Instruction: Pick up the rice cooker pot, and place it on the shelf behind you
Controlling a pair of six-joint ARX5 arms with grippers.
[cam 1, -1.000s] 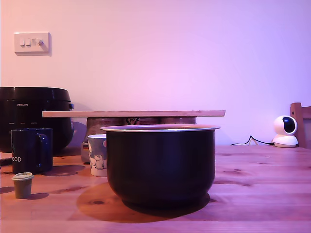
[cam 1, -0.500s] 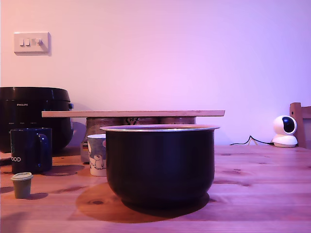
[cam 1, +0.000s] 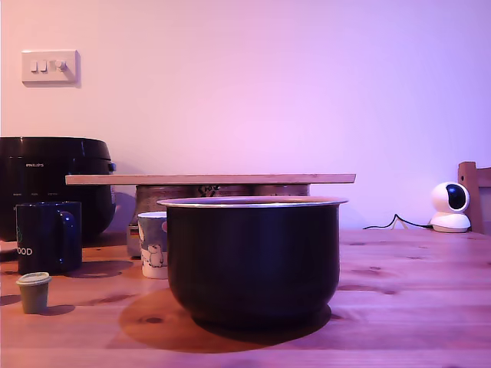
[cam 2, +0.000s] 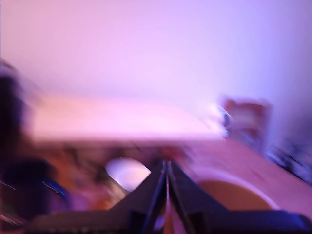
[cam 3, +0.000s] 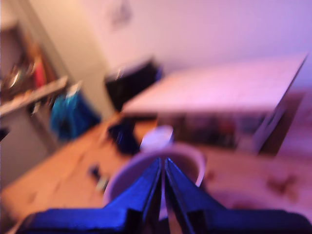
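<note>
Pink-violet cast; exterior view sharp, both wrist views blurred

The exterior view sits low at bench level, close to the rice cooker pot filling the lower centre of its frame, facing the wall. Both blurred wrist views look down past my first end effector and my second end effector, sharing pot and shelf.

Plain wall, pink-violet light over all. White switch plate high at exterior view's left. Knotty wood surface. Wooden chair back at exterior view's right edge, white camera just beside it.
</note>
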